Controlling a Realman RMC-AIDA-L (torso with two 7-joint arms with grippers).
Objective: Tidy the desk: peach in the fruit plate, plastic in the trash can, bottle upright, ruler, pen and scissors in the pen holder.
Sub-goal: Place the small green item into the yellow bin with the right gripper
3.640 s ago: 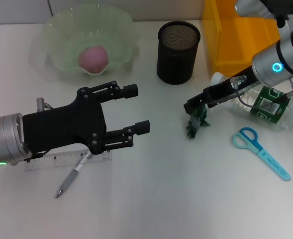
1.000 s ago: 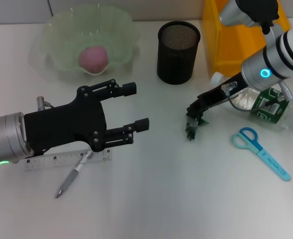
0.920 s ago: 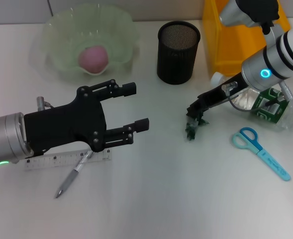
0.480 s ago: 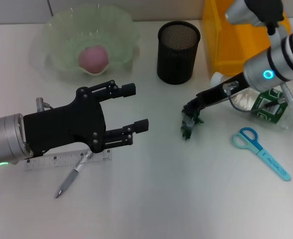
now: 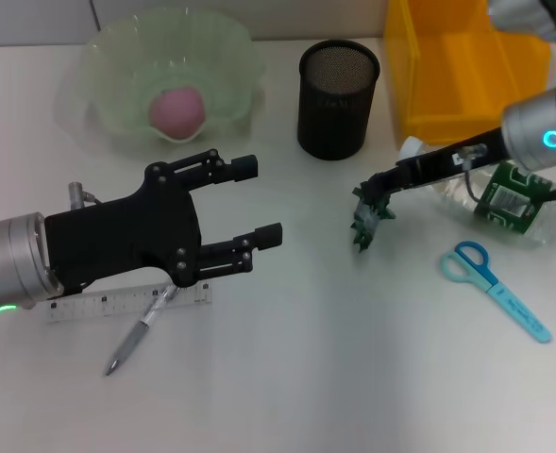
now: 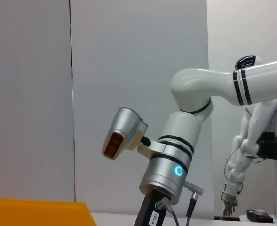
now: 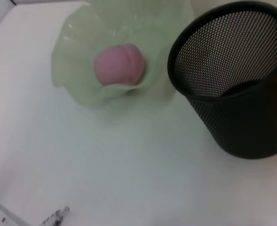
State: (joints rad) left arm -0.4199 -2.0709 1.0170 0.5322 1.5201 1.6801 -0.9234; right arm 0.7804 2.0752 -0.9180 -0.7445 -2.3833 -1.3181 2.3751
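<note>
Green crumpled plastic (image 5: 366,219) hung pinched in the closed tips of the right gripper (image 5: 377,192), just off the desk between the black mesh pen holder (image 5: 339,98) and the fallen bottle (image 5: 504,193). The plastic step looked to be in hand; next it would need carrying over the yellow bin (image 5: 462,66) for release. The left gripper (image 5: 259,203) hovered spread wide and empty above the ruler (image 5: 117,304) and pen (image 5: 138,332).

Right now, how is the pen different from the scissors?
The pen is thin and silvery grey; the scissors are light blue with looped handles. The pen lies partly across the ruler, near the left gripper; the scissors lie alone on the right side. Both lie flat on the desk, not in the pen holder.
</note>
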